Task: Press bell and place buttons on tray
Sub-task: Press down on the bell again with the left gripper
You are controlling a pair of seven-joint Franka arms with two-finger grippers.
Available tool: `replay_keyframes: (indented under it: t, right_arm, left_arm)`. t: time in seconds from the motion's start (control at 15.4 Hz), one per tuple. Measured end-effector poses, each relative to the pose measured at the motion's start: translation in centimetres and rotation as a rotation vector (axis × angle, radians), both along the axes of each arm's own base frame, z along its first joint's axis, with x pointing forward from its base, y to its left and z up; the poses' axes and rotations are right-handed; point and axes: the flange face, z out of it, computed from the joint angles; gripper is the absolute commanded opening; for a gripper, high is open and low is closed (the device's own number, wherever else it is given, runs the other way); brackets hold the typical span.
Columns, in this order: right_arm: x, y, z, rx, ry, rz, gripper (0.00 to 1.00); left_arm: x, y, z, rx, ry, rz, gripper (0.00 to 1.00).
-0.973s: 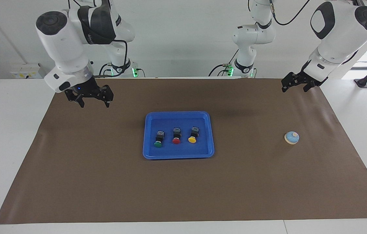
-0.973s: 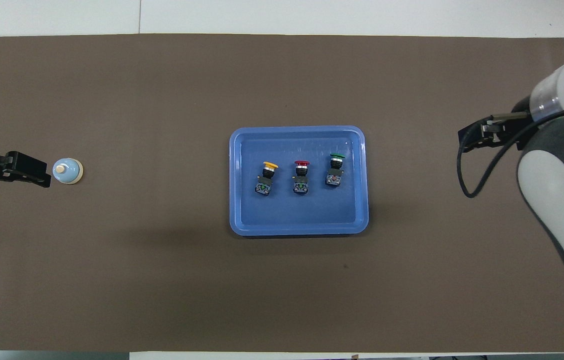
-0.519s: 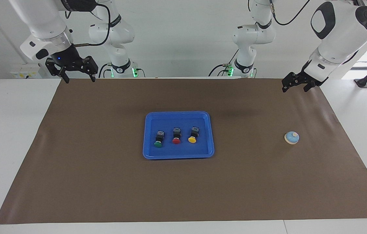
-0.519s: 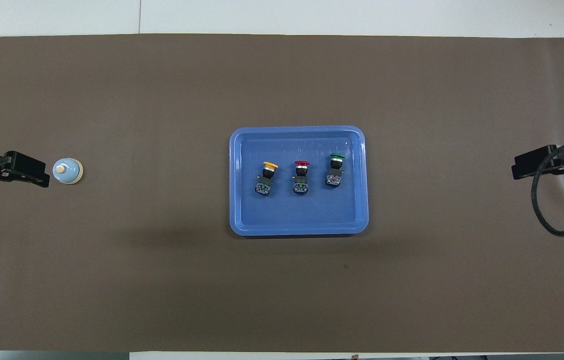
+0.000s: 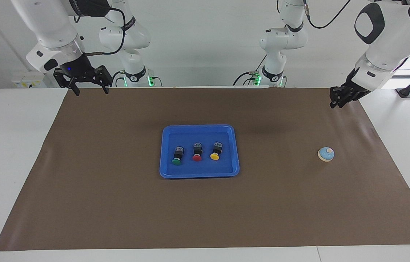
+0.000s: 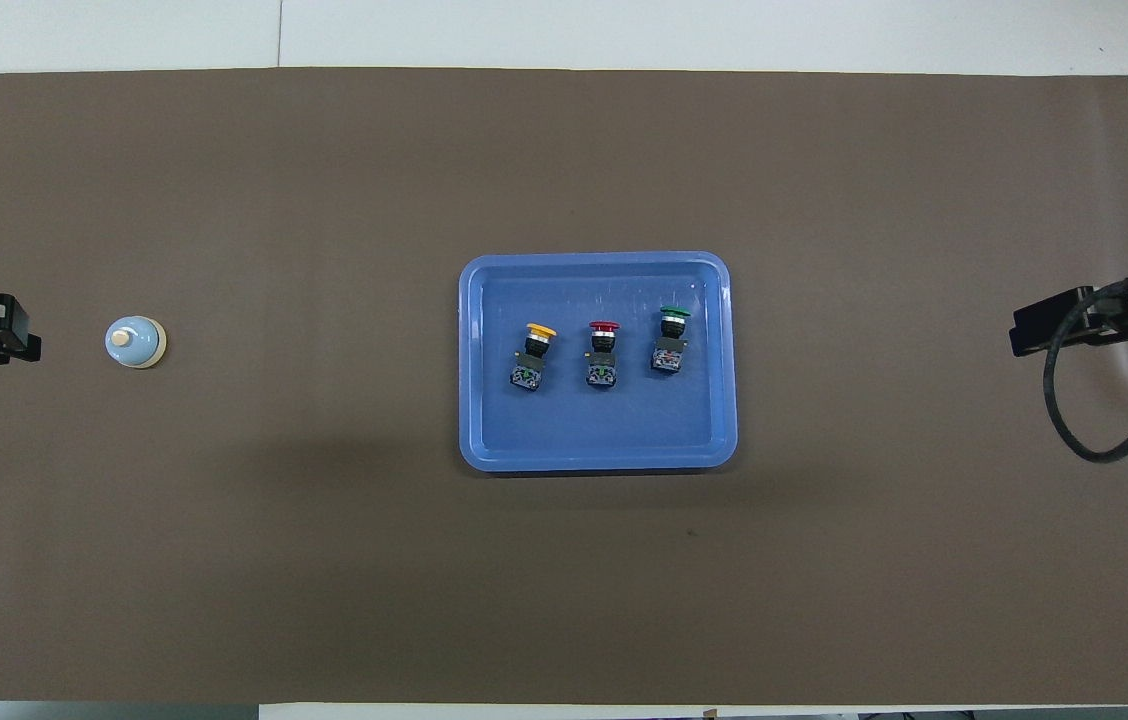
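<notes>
Three buttons lie side by side in the blue tray (image 5: 199,127) (image 6: 594,262) at the middle of the mat: green (image 5: 176,160) (image 6: 671,336), red (image 5: 197,157) (image 6: 603,346) and yellow (image 5: 214,155) (image 6: 536,346). The light blue bell (image 5: 325,154) (image 6: 135,342) stands alone on the mat toward the left arm's end. My left gripper (image 5: 333,105) (image 6: 24,345) hangs over the mat's edge at that end, apart from the bell, fingers drawn together on nothing. My right gripper (image 5: 91,91) (image 6: 1019,340) hovers open and empty over the mat's edge at its own end.
A brown mat (image 5: 117,203) covers most of the white table (image 5: 8,163). The arm bases and their cables stand along the table's edge at the robots' end. Nothing else lies on the mat.
The left gripper has closed its fingers and drawn back from the bell toward its own end of the table. The right gripper rose and withdrew to the mat's edge. Bell, buttons and tray stayed put.
</notes>
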Motion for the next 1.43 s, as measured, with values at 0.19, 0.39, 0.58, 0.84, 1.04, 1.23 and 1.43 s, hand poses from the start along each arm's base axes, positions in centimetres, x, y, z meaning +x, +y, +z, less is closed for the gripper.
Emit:
replay_keyframes:
  t: [0.19,0.39,0.58,0.84,1.04,1.23,1.43]
  right_arm:
    - [0.0,-0.1,-0.1,0.000,0.003,-0.002,1.00]
    - [0.0,-0.2,-0.3,0.000,0.008,-0.004,1.00]
    - [0.0,-0.2,-0.4,0.000,0.009,-0.004,1.00]
    - [0.0,-0.3,-0.4,0.000,0.009,-0.005,1.00]
    - [0.0,-0.3,-0.4,0.000,0.009,-0.005,1.00]
    - [0.0,-0.3,-0.4,0.000,0.009,-0.005,1.00]
    - [0.0,-0.3,-0.4,0.000,0.009,-0.005,1.00]
  left_arm:
    - [0.3,1.8,-4.3,0.008,-0.015,0.004,0.00]
    - [1.0,3.5,-9.8,0.033,-0.025,-0.018,0.00]
    - [2.4,5.6,-14.4,0.038,-0.040,-0.029,0.00]
    - [2.4,6.5,-18.0,0.042,-0.071,-0.026,0.00]
    - [2.2,5.7,-19.3,0.039,-0.060,-0.039,0.00]
    - [2.6,5.3,-20.9,0.038,-0.061,-0.048,0.00]
    - [3.1,5.3,-22.7,0.039,-0.065,-0.049,0.00]
